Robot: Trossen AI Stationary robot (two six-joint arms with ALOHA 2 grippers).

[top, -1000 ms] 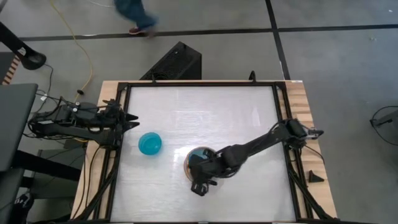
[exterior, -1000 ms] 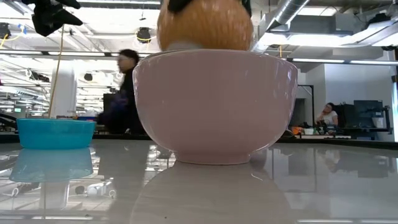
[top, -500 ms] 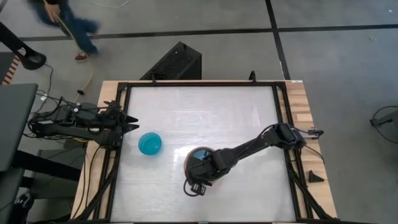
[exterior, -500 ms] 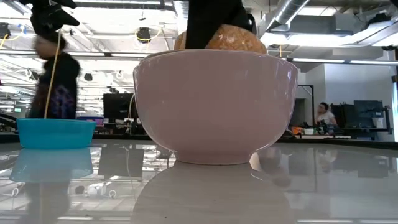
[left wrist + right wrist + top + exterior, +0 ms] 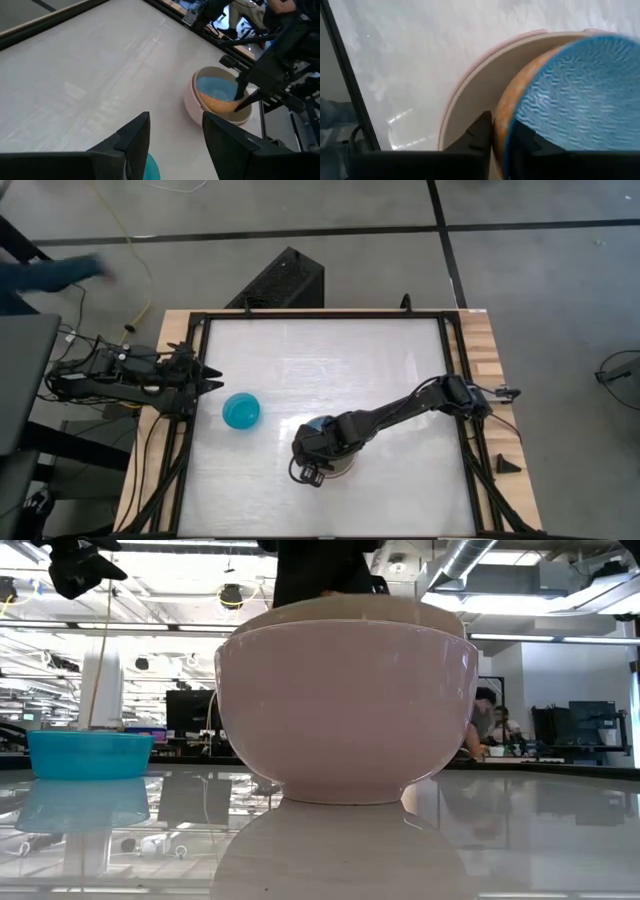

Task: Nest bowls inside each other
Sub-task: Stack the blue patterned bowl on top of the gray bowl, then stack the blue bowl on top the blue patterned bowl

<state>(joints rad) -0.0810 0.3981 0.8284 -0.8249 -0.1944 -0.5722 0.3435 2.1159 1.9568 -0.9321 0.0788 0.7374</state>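
A pink bowl point(image 5: 345, 710) stands on the table near its front edge, with a grey-beige bowl point(image 5: 480, 95) nested in it. Inside these sits a salmon-orange bowl point(image 5: 506, 107) that is light blue inside point(image 5: 570, 100). My right gripper point(image 5: 499, 127) reaches down over this stack point(image 5: 325, 455), starting to open on the orange bowl. A bright teal bowl point(image 5: 241, 411) stands by itself on its base, left of the stack. My left gripper point(image 5: 215, 376) hovers open at the table's left edge, holding nothing. My right gripper has the salmon-orange bowl's rim point(image 5: 500, 117) between its two fingers. One finger point(image 5: 481, 131) is outside the orange wall; the other point(image 5: 521, 140) is inside, over its light blue inner face. The fingers slant down from above. The orange bowl lies inside the grey-beige bowl.
A black frame rail point(image 5: 190, 430) runs around the white tabletop. The teal bowl lies between my two arms. Bare tabletop stretches across the far half point(image 5: 320, 350). People show in the room beyond the table.
My right gripper has gone down, taking the orange bowl along. In the low view the orange bowl stood high over the stack's rim; now it has sunk out of sight behind that rim.
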